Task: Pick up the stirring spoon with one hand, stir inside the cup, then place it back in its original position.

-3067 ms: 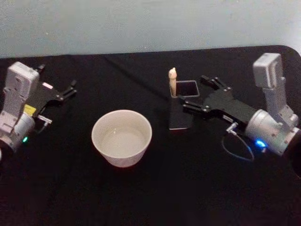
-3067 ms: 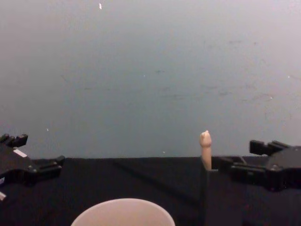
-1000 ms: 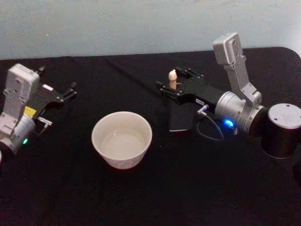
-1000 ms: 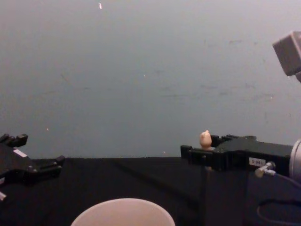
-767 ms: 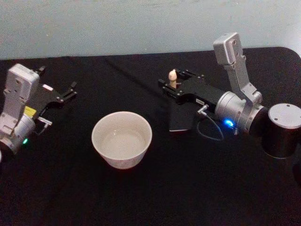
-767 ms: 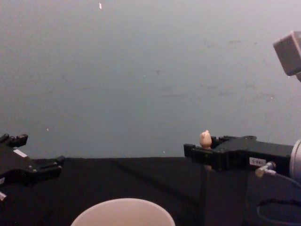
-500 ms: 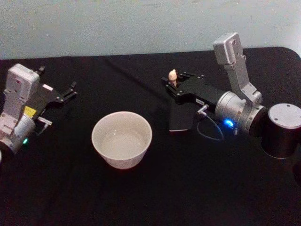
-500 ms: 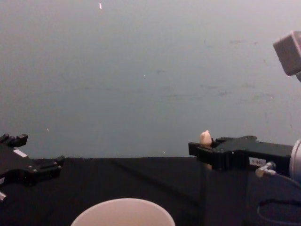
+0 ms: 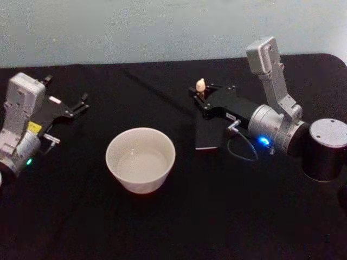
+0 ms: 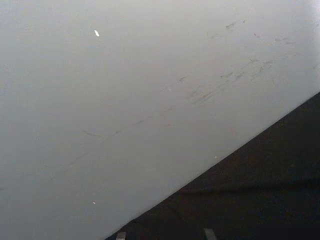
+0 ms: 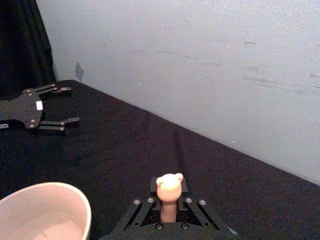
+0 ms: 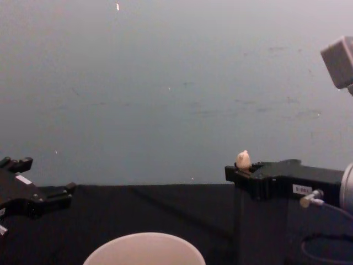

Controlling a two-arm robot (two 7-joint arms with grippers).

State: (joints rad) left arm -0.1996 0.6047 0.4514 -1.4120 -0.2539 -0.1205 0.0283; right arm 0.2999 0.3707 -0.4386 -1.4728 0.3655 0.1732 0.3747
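Right gripper (image 9: 201,98) pinches the upright stirring spoon (image 9: 200,84) by its handle; the cup (image 9: 140,157) lies toward the robot's left, the open left gripper (image 11: 71,105) parked beyond.

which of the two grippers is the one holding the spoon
The right gripper, shut on the stirring spoon just under its knob; the left gripper sits open, far from it.
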